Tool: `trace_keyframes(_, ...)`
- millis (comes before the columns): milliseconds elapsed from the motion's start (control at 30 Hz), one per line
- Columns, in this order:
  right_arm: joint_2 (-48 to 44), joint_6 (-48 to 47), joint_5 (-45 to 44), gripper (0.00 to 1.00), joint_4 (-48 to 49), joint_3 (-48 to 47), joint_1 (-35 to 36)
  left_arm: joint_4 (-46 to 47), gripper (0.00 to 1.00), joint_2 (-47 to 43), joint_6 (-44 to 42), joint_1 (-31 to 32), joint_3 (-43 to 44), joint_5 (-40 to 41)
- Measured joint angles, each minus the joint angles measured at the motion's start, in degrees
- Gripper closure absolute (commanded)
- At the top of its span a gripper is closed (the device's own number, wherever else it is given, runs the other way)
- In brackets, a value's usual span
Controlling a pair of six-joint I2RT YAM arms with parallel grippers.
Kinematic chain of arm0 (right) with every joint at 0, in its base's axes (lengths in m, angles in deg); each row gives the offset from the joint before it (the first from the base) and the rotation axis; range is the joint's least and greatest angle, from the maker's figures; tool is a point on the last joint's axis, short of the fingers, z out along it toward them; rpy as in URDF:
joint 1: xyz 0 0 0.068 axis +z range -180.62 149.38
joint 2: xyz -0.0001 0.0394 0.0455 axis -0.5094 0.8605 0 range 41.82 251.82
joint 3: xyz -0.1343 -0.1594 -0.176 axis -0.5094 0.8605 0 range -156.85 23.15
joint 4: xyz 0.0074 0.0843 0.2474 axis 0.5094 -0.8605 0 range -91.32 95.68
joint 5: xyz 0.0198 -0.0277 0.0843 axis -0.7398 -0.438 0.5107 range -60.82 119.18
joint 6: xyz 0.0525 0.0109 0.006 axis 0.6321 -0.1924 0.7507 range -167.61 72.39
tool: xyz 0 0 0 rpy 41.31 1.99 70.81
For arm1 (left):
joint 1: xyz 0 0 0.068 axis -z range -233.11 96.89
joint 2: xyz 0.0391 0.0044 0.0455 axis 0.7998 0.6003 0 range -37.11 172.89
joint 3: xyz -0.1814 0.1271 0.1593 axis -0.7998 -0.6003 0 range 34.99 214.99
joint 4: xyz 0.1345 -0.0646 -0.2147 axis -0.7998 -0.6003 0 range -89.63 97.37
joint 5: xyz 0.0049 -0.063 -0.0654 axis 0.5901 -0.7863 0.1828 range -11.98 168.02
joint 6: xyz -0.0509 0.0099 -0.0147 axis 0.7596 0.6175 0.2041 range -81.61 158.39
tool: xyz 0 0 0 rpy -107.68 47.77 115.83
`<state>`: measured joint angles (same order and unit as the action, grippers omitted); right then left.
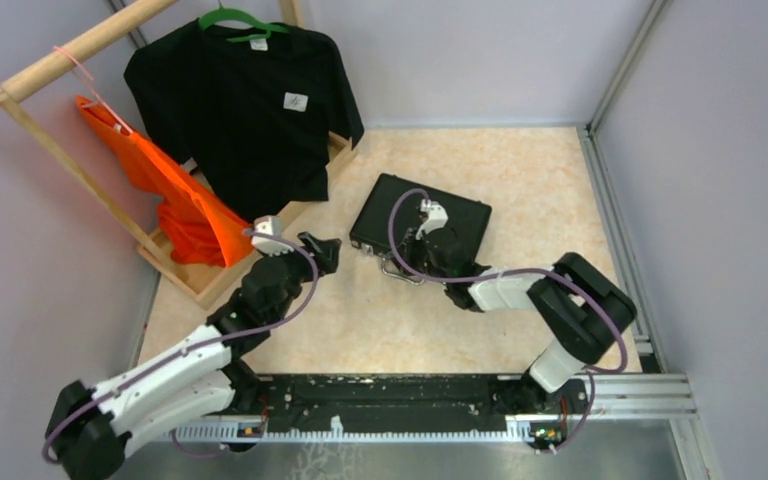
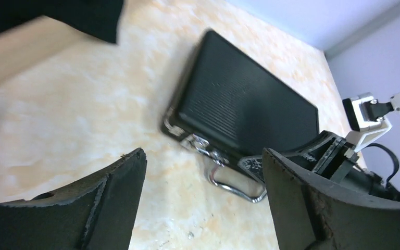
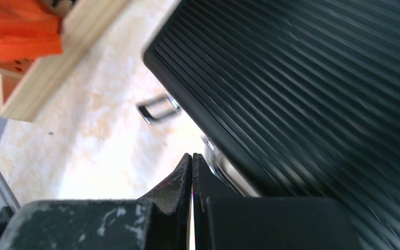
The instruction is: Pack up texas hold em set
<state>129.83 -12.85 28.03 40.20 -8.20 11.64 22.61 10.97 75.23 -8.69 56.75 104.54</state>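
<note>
Case (image 1: 470, 222) lies flat on the table (image 1: 380, 320), lid down, ribbed black top facing up, set at an angle right of centre. Its silver handle (image 2: 234, 187) sticks out from the near edge, and a silver latch (image 2: 203, 146) sits just beside it on the front. No chips, cards or dice on show anywhere. Left end effector (image 2: 203, 156) hangs over bare table to the left of the case, fingers spread wide with nothing between them, and clear of the case. Over on the other side, the right end effector (image 3: 192, 161) is down at the case's front edge, close to the handle, fingers pressed tight together and pinching nothing. There's a blurred silver fitting right by its tips, and I can't tell whether they touch it. The right arm reaches in from the right and covers the middle of the lid in the overhead view. At the back left, a black T-shirt (image 1: 250, 110) and an orange garment (image 1: 175, 195) hang on a wooden rack (image 1: 80, 45), well apart from the case
</note>
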Motion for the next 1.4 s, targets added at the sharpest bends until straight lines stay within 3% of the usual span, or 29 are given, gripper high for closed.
trace_keyframes(200,11.41,0.22,3.23,1.00,2.54,-14.14,1.05,-14.47,0.13,-8.17,0.22,-0.04,5.11,11.52)
trace_keyframes(400,15.32,-0.26,4.07,1.00,2.58,-21.24,2.25,-19.28,0.13,-12.79,0.85,-0.04,2.36,16.41)
trace_keyframes(767,22.40,-0.42,0.11,1.00,2.32,-20.44,5.66,-20.79,0.14,-11.06,0.85,-0.04,1.62,17.38)
trace_keyframes(1300,24.50,-4.98,-7.98,1.00,-0.98,-20.46,7.98,-20.09,0.13,-10.05,0.57,-0.04,0.94,17.03)
trace_keyframes(1400,23.54,-6.10,-7.21,1.00,-1.05,-19.65,8.00,-19.67,0.09,-10.10,0.02,-0.04,0.50,16.94)
